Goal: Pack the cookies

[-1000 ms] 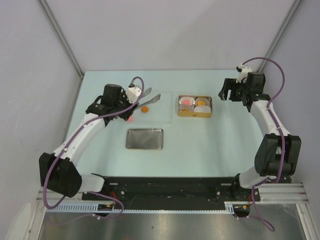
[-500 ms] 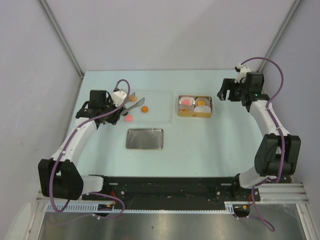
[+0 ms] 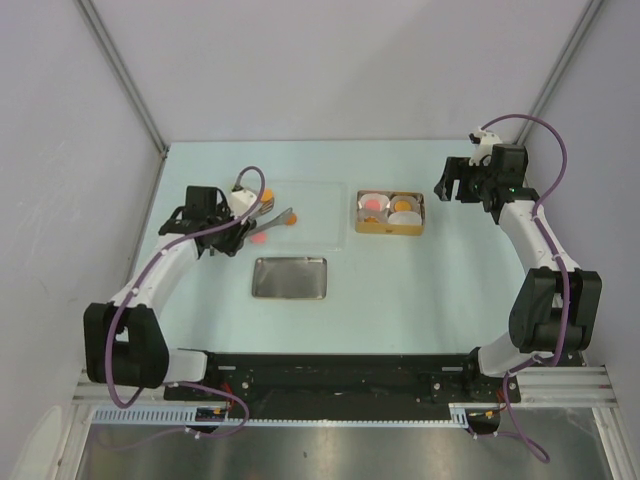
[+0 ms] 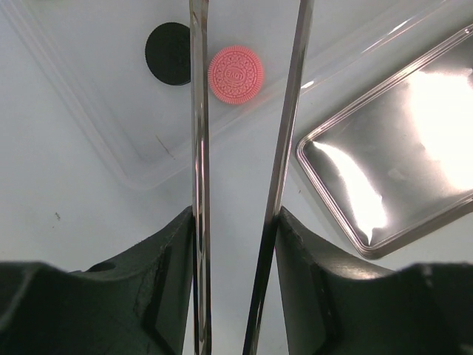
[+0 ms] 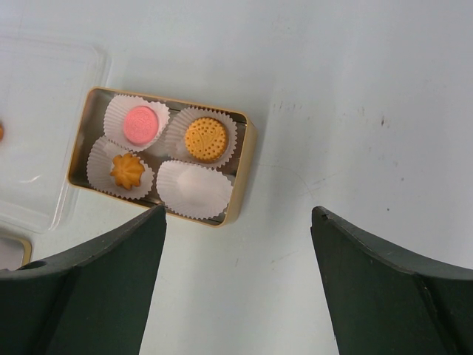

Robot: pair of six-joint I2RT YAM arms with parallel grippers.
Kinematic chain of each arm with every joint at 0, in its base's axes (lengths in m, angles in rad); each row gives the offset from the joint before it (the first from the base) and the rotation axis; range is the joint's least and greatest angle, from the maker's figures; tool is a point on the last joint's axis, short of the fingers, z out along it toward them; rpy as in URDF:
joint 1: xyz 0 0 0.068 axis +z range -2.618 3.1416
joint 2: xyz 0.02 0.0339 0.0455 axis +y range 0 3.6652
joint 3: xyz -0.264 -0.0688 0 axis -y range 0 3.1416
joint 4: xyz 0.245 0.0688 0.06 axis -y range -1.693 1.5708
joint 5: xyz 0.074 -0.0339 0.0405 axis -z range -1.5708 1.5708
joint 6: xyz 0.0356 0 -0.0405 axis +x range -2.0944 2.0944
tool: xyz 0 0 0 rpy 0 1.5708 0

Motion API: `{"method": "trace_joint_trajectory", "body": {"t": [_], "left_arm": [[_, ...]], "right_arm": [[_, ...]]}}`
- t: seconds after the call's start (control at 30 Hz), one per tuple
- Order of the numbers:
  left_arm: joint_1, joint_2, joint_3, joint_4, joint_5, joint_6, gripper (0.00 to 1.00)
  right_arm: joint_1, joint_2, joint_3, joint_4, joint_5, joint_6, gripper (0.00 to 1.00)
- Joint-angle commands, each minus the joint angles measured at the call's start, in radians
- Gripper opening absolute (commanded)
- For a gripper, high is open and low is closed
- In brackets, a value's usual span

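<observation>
My left gripper [image 3: 228, 214] is shut on metal tongs [image 3: 268, 220], whose two arms [image 4: 198, 148] stay spread. The tongs reach over a clear plastic tray [image 3: 322, 205]. A pink cookie [image 4: 236, 74] lies on the tray between the tong arms, near their far end, and a black cookie [image 4: 168, 54] lies just left of it. In the top view the pink cookie [image 3: 258, 238] and an orange cookie [image 3: 291, 216] show. My right gripper [image 5: 238, 214] is open and empty, above the table beside the gold box [image 5: 244, 170]. The box holds a pink cookie [image 5: 137, 123], a round orange one [image 5: 205, 138] and a flower-shaped one [image 5: 127, 170].
A shiny metal lid [image 3: 290, 277] lies flat in front of the clear tray and also shows in the left wrist view [image 4: 399, 170]. One white paper cup [image 5: 194, 188] in the box is empty. Grey walls close in the back and sides.
My left arm has pulled back to the left with the tongs, and the tong tips have swung down toward the pink cookie. The right arm has not moved.
</observation>
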Motion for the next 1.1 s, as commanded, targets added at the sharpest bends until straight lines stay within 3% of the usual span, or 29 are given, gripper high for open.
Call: {"method": "trace_joint_trajectory", "body": {"t": [0.0, 0.67, 1.07], "left_arm": [[0.004, 0.025, -0.003, 0.077, 0.041, 0.009, 0.49], [-0.002, 0.117, 0.005, 0.095, 0.041, 0.030, 0.49], [-0.059, 0.126, -0.012, 0.114, -0.038, 0.062, 0.47]], "right_arm": [[0.004, 0.004, 0.004, 0.004, -0.003, 0.003, 0.84], [0.003, 0.009, 0.004, 0.003, 0.000, 0.002, 0.84], [0.003, 0.012, 0.004, 0.003, 0.002, 0.000, 0.84]]}}
